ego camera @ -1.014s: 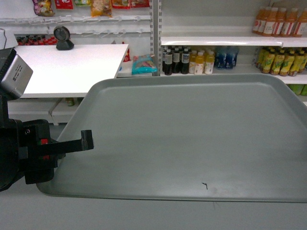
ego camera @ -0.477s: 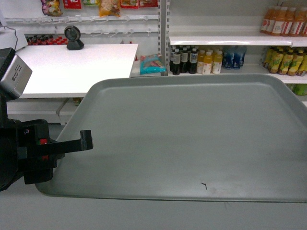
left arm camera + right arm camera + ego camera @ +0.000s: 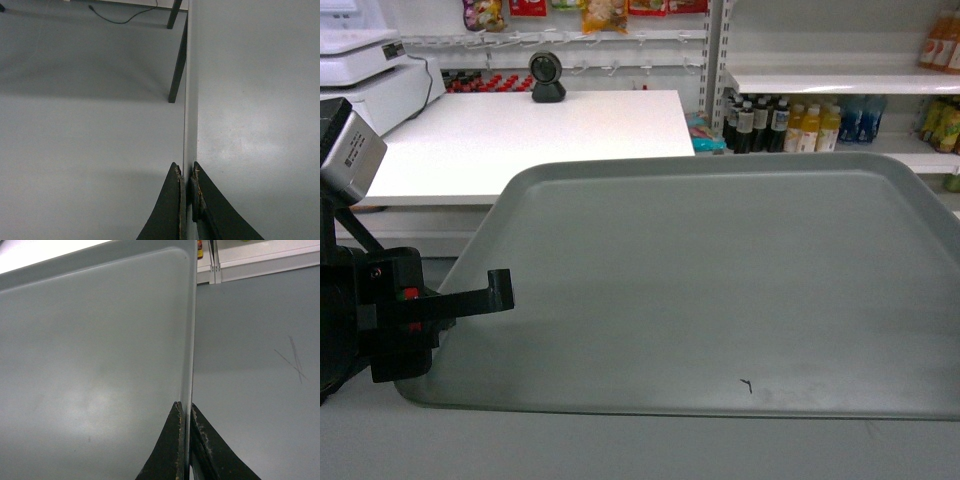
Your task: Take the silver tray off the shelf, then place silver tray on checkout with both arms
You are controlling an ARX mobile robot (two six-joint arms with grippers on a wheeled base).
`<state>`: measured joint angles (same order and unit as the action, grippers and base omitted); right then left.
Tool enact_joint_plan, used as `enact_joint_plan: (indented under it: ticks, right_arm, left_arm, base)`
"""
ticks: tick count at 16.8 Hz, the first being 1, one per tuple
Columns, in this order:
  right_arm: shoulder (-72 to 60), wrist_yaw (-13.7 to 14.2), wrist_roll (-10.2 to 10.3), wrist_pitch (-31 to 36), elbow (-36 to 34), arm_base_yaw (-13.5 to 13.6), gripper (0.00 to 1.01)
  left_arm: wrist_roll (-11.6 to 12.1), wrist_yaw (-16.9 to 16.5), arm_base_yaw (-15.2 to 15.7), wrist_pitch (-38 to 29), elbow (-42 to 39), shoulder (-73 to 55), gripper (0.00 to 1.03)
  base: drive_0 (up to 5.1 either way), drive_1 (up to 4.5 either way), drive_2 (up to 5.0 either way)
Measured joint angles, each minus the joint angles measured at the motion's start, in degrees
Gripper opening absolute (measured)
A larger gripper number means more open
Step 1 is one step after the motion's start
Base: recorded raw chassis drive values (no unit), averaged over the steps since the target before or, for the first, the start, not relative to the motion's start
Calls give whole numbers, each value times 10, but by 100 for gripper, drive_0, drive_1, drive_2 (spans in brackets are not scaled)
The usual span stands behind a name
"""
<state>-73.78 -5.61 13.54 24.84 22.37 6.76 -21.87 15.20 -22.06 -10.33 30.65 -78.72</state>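
The left gripper (image 3: 188, 200) is pinched tight on the silver tray's (image 3: 720, 280) left rim, its two black fingers (image 3: 172, 200) closed flat against the thin edge; grey floor (image 3: 90, 130) lies open below it. The tray hangs level in the air, carried clear of any surface, its far edge just short of the checkout's (image 3: 540, 130) near edge. A round black scanner (image 3: 548, 76) sits at the checkout's far edge, a cash register (image 3: 365, 70) at its left. The right gripper (image 3: 185, 440) clamps the tray's right rim likewise.
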Motion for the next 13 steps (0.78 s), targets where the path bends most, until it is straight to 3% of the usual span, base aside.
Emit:
enact_joint_plan:
  ticks: [13]
  right_arm:
    - [0,0,0,0,0,0,3]
  left_arm:
    - [0,0,0,0,0,0,3]
  base:
    - [-489,256,256]
